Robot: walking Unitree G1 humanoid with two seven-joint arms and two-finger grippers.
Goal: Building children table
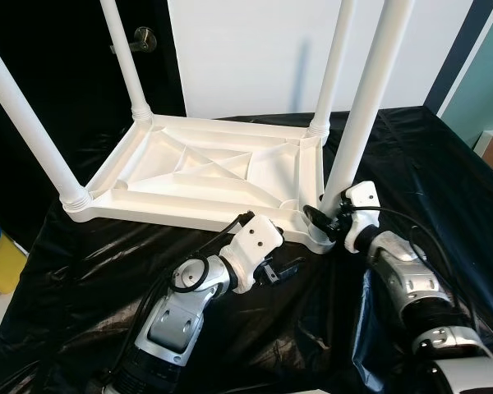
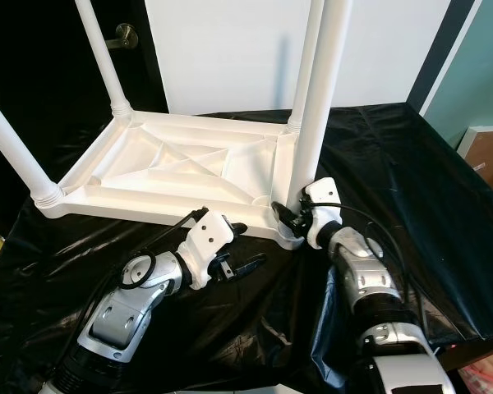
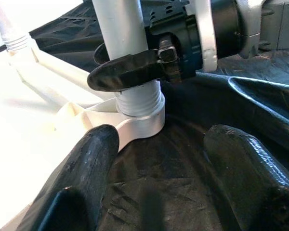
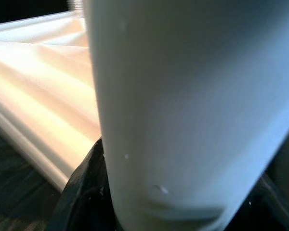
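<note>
A: Where is the table top (image 1: 205,168) found, and how are its legs placed?

B: It is laid upside down on the black sheet (image 1: 411,164) spread over the work surface. All four legs are stood in its corner sockets: the far-left leg (image 1: 125,57), the far-right leg (image 1: 332,70), the near-left leg (image 1: 29,123), and the near-right leg (image 1: 368,90).

A: How is the right gripper (image 1: 322,220) set?

B: It is clamped around the near-right leg, just above the threaded collar (image 3: 140,102). In the left wrist view one black finger (image 3: 127,72) is seen pressed across the tube.

A: And the left gripper (image 1: 281,268)?

B: It is held low over the sheet, just beside that same corner, with its fingers spread apart and nothing between them.

A: How far along is the work judged to be?

B: The last leg is probably being screwed home, though how deep the thread is seated cannot be told.

A: What could go wrong from here?

B: The leg could be cross-threaded if it is turned while tilted. The light top is not pinned down, so it could be spun or dragged across the slippery sheet by the twisting force. The smooth tube could also be lost from the grip, and the loose sheet could be caught under the corner.
</note>
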